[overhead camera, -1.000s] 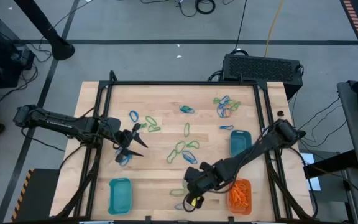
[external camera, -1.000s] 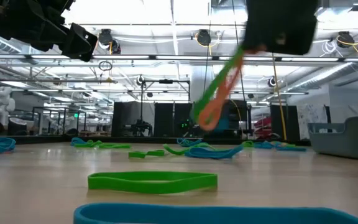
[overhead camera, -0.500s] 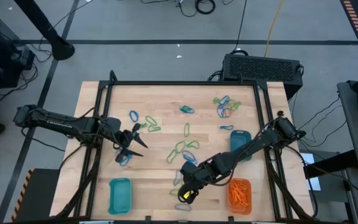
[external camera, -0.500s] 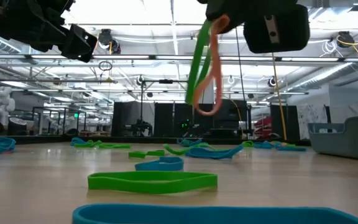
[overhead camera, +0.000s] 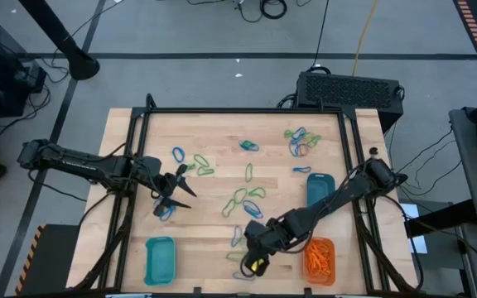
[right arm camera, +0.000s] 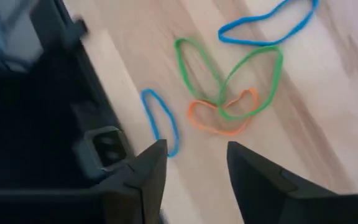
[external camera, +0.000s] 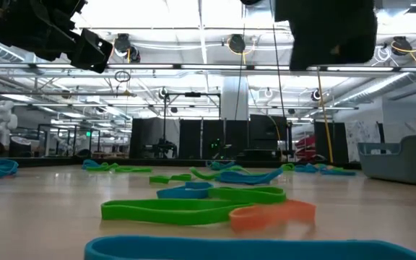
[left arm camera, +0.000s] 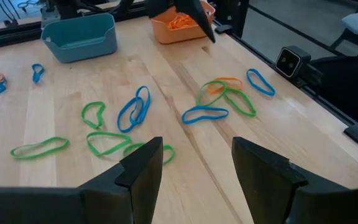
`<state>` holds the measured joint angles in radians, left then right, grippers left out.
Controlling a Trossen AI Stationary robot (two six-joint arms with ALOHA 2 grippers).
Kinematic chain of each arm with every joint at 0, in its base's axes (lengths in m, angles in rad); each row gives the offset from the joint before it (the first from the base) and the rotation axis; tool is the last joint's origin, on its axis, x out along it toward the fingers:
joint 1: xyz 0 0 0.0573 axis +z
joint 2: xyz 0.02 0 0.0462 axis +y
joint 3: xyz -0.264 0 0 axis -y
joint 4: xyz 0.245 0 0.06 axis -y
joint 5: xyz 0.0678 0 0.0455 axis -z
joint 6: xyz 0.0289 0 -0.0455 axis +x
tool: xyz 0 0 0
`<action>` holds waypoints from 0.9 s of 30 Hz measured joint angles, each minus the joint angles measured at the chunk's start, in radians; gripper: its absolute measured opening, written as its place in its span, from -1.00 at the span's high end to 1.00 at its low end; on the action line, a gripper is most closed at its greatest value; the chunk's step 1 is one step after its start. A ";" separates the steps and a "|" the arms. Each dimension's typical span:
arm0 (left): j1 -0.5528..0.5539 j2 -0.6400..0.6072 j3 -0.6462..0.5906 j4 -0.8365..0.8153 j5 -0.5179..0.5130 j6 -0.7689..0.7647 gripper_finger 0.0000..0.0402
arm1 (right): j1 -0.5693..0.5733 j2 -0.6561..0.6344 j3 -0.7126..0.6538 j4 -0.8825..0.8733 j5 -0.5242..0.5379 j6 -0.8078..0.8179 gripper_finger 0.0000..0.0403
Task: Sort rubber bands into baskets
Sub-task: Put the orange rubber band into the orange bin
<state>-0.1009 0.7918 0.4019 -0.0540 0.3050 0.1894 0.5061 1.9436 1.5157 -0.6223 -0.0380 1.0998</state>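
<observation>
Right gripper (overhead camera: 253, 253) hangs low-centre in the high view, fingers parted, nothing held. Just beneath it an orange band (right arm camera: 219, 118) lies on the table (overhead camera: 222, 132), tangled with a green band (right arm camera: 247, 87); blue band (right arm camera: 161, 119) beside.

Orange basket (overhead camera: 320, 259) sits at lower right, already holding orange bands.

Advice: only the orange loop's free edge should be pinched, clear of the green overlap, then lifted slowly so the green slips off.

Left gripper (overhead camera: 175, 192) waits mid-left, fingers spread, empty.
</observation>
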 joint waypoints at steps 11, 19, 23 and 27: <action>0.000 0.000 0.000 -0.008 0.000 0.000 0.00 | 0.074 0.125 -0.001 0.166 0.084 -0.541 0.19; 0.000 0.000 0.000 -0.007 0.000 0.000 0.00 | 0.076 0.195 -0.001 0.188 0.093 -0.596 0.19; 0.000 0.000 0.000 -0.005 -0.001 0.005 0.00 | 0.074 0.213 -0.001 0.196 0.112 -0.618 0.19; 0.000 0.000 0.000 -0.006 -0.010 0.004 0.00 | 0.074 0.216 -0.001 0.195 0.142 -0.624 0.19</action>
<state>-0.1009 0.7916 0.4015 -0.0597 0.2951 0.1938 0.5797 2.1599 1.5150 -0.4270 0.1041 0.4754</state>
